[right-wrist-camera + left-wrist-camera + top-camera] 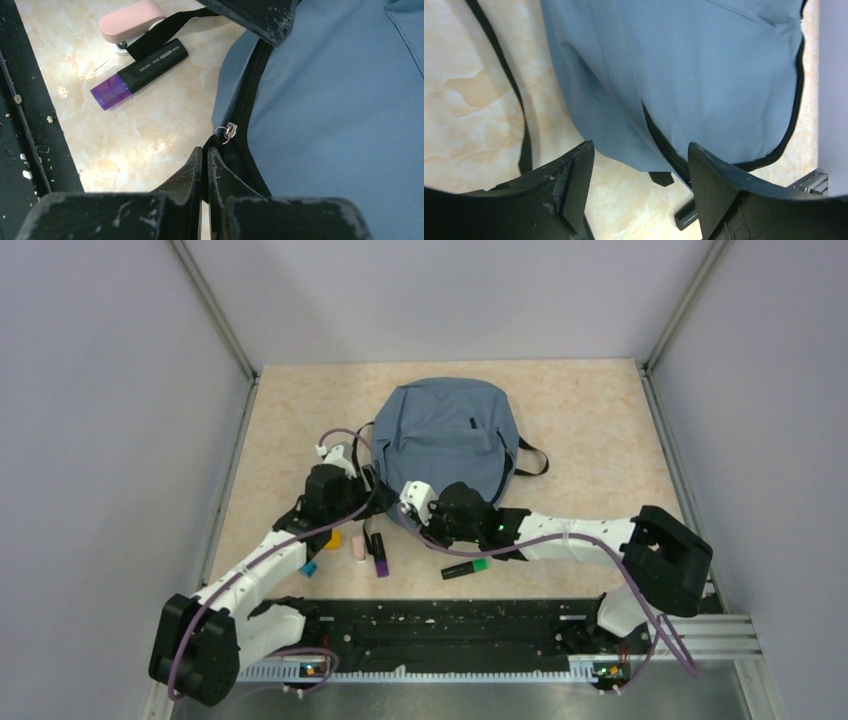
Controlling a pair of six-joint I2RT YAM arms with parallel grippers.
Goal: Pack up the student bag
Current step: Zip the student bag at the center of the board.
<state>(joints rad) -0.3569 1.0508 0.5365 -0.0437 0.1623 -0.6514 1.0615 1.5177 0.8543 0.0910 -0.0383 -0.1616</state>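
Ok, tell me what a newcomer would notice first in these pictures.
The big slate-blue backpack lies flat in the middle of the table, with both tools at its near edge. The right tool is shut right beside the zipper slider, while the left tool hangs open over the fabric. A purple marker and a green marker lie loose nearer the arm bases.
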